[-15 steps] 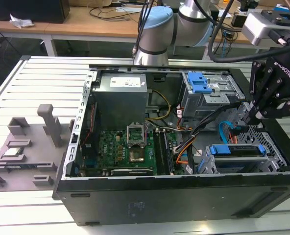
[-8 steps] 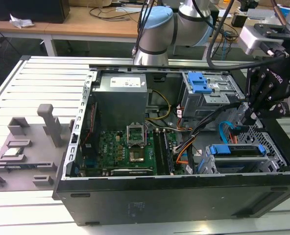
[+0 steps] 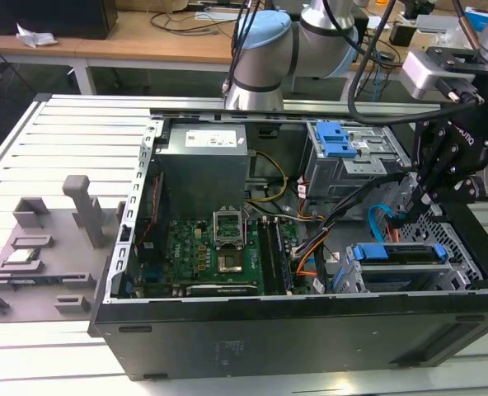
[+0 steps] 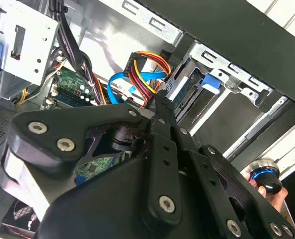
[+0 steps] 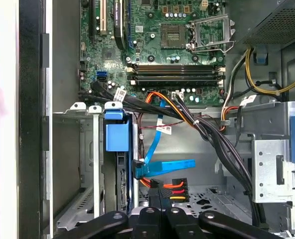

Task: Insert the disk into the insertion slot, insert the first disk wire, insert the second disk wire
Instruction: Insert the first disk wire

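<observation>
- Your bench (image 3: pixel 71 132) is slatted metal. Grey holders (image 3: pixel 38 247) sit on it at the exterior view's left.
- The open case (image 3: pixel 269 338) lies on the bench, with the arm (image 3: pixel 265 49) rising behind it.
- The green board (image 3: pixel 219 247) covers the middle of the case floor.
- The slot (image 3: pixel 349 279) is the low grey cage in the case's corner at the exterior view's right, near the front wall.
- The disk (image 3: pixel 402 252) sits inside the slot, its blue frame showing. In the first wrist view you see the disk (image 5: pixel 116 137) edge-on between the cage rails.
- Your pincer (image 3: pixel 413 202) hangs inside the case, just beside the disk. In both wrist views its tips (image 5: pixel 156 196) (image 4: pixel 157 107) are together, clamped on the first wire.
- The first wire (image 5: pixel 170 189), the orange, red and black bundle, runs out of the tips close to the disk's end. A dark plug (image 4: pixel 136 62) shows on it in the second wrist view.
- The second wire (image 5: pixel 155 144), flat and light blue, loops above the pincer. Its dark end (image 5: pixel 137 168) lies just beside the disk's edge, and you cannot tell whether it is seated.
</observation>
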{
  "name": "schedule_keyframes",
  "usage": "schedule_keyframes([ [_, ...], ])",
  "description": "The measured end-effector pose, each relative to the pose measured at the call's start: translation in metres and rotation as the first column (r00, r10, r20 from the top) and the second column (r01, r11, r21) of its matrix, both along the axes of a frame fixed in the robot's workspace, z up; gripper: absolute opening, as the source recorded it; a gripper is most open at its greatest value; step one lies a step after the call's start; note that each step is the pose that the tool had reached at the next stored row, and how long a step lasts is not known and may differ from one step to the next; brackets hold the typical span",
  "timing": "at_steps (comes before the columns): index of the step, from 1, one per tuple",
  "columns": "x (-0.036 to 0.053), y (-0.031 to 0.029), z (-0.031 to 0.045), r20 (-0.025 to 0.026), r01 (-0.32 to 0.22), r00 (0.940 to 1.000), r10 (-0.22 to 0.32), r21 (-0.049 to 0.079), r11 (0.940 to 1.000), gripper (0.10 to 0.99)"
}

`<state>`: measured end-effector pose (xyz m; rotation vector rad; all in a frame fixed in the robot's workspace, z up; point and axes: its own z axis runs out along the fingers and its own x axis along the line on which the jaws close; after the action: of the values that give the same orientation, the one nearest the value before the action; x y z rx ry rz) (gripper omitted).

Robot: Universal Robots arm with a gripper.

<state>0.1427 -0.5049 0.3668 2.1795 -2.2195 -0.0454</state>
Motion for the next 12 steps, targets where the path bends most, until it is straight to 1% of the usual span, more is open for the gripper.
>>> schedule_keyframes([
  [1,0.0000,0.0000,0.0001,0.0000,0.000,1.0000,0.000,-0.001,1.0000,0.114],
  [3,0.0000,0.0000,0.0000,0.0000,0.000,1.0000,0.000,-0.001,1.0000,0.239],
  [5,0.0000,0.0006,-0.0004,0.0000,0.000,1.0000,0.000,-0.002,1.0000,0.239],
  [7,0.0000,0.0034,-0.0017,0.0000,0.000,1.0000,0.000,-0.002,1.0000,0.239],
  [8,0.0000,0.0058,-0.0038,0.0000,0.000,1.0000,0.000,-0.004,1.0000,0.239],
  [9,0.0000,0.0068,-0.0061,0.0000,0.000,1.0000,0.000,-0.011,0.9999,0.239],
  [10,0.0000,0.0073,-0.0080,0.0000,0.001,1.0000,-0.001,-0.023,0.9997,0.239],
  [12,0.0000,0.0073,-0.0096,0.0000,0.001,1.0000,-0.001,-0.033,0.9995,0.239],
])
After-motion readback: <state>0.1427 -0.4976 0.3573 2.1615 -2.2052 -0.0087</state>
